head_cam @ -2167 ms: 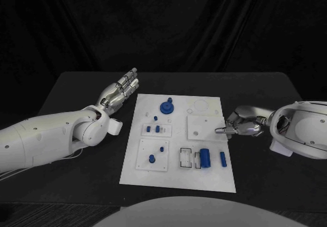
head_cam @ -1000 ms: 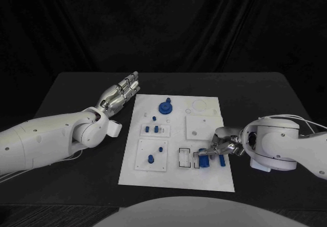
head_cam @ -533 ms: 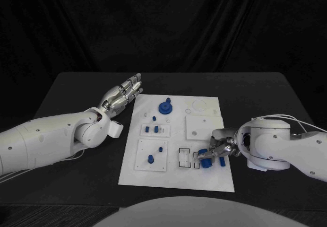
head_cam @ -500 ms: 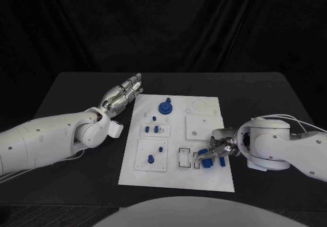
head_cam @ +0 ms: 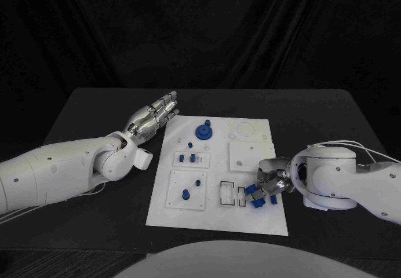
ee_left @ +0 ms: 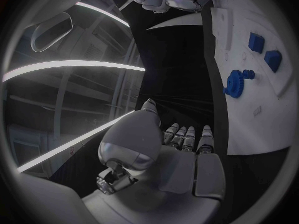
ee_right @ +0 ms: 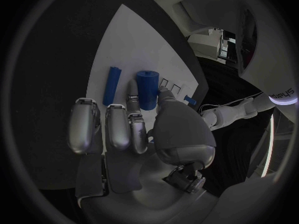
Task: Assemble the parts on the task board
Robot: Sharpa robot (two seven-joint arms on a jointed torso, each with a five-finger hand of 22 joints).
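Note:
The white task board [head_cam: 219,215] lies mid-table. Over its near right part, my right hand [head_cam: 268,186] pinches a thick blue cylinder [ee_right: 147,89] between the thumb and a finger. The cylinder [head_cam: 251,191] sits just right of the black-outlined slots [head_cam: 227,193]. A thin blue rod [ee_right: 111,84] lies on the board beside it, partly under the hand [head_cam: 273,200]. My left hand [head_cam: 155,115] hovers open with straight fingers beside the board's far left corner. A blue gear with a knob [head_cam: 204,132] stands at the far end of the board [ee_left: 249,109].
Small blue pieces sit in a small plate [head_cam: 190,157] and in a larger square plate [head_cam: 189,190] on the board's left half. A plain white square plate [head_cam: 247,155] lies just beyond my right hand. Black table surrounds the board.
My right hand came in from the board's right edge, dropped toward the near right corner and closed on the thick blue cylinder. The left hand drifted slightly farther along the board's edge.

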